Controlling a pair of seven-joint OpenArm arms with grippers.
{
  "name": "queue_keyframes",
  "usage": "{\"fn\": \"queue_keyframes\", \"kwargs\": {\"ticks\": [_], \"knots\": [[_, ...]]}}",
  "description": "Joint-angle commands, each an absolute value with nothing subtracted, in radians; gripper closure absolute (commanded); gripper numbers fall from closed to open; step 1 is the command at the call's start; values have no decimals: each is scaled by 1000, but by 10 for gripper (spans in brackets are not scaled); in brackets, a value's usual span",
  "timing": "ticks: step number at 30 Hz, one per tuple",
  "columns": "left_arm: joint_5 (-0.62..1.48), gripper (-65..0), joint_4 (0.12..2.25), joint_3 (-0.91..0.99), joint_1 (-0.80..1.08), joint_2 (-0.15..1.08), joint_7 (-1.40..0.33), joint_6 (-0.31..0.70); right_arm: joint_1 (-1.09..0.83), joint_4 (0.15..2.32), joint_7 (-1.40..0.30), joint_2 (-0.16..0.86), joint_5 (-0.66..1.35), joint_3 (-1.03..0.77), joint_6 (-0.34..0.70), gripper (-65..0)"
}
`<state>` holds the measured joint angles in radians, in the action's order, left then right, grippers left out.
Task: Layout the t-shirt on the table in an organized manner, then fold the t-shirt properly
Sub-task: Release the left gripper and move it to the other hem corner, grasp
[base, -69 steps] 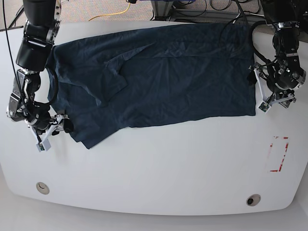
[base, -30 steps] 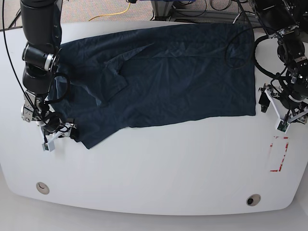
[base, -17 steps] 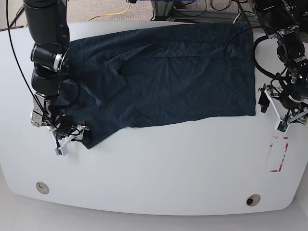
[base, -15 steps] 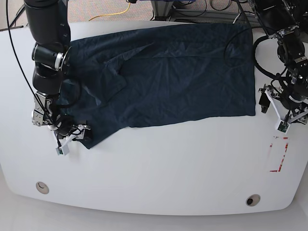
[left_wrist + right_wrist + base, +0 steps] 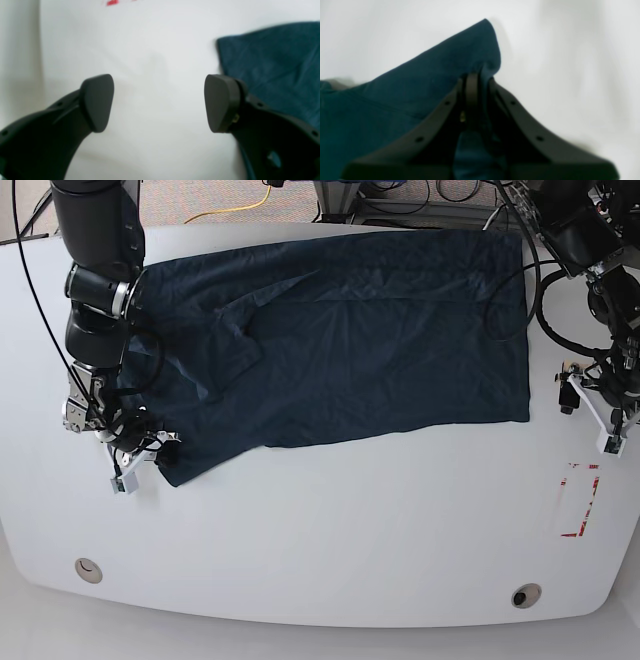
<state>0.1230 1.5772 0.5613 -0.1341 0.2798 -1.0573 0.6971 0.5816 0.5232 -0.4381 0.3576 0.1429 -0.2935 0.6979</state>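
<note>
The dark navy t-shirt (image 5: 350, 340) lies spread across the far half of the white table (image 5: 350, 530), with a sleeve folded over on its left part. My right gripper (image 5: 148, 457) is at the shirt's near left corner. In the right wrist view this gripper (image 5: 476, 83) is shut on a raised fold of the t-shirt (image 5: 427, 75). My left gripper (image 5: 588, 418) hovers just off the shirt's right edge. It is open (image 5: 158, 103) over bare table, and the t-shirt's corner (image 5: 275, 62) lies beside its right finger.
A red dashed rectangle (image 5: 580, 500) marks the table's near right, seen also as the red mark (image 5: 112, 2) in the left wrist view. Two grommet holes (image 5: 88, 569) (image 5: 526, 595) sit near the front edge. Cables run behind the table's far edge.
My right gripper has shut on the shirt's near left corner and drawn it slightly left. The left gripper has shifted a little away from the shirt's right edge, still open.
</note>
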Motion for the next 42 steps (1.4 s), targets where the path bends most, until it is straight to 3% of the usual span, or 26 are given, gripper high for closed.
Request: {"fn": "queue_keyframes", "kwargs": {"ticks": [1,14,42], "knots": [[131,-526,1534,562,-168,292,-1036,698,598,535,-453,371,136,-294,698,-36],[131,-526,1328,493,-232,269,-934,698,595,535,-453,371,136,-294,698,-35],[124,-525,1193,378,-239,223,-845,697,595,536,-453,375,139,-298,698,-35]]}}
